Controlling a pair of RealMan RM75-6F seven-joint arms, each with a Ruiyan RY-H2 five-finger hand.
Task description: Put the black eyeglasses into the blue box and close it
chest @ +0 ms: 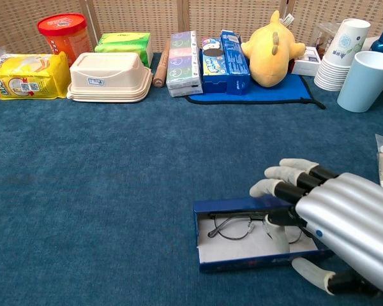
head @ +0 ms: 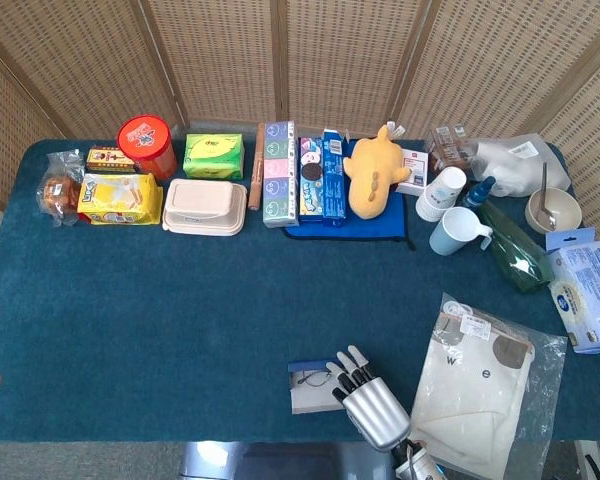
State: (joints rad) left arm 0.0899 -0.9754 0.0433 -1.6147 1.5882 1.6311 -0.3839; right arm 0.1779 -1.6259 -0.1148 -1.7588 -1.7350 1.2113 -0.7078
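At the near edge of the blue-carpeted worktop (chest: 115, 191), the right hand (chest: 335, 226) rests fingers spread over the right end of the open shallow blue box (chest: 255, 237). The black thin-framed eyeglasses (chest: 242, 226) lie inside, long axis left-right, partly under the fingers. The lid seems unclosed. The left hand is unseen. Far labels are unreadable.

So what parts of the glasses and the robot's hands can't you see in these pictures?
- Black eyeglasses: in the chest view the right hand covers their right lens; in the head view they are too small to make out.
- Blue box: its right end is hidden under that hand's fingers, so whether they touch it is unclear.
- Left hand: only a sliver shows at the head view's left edge.
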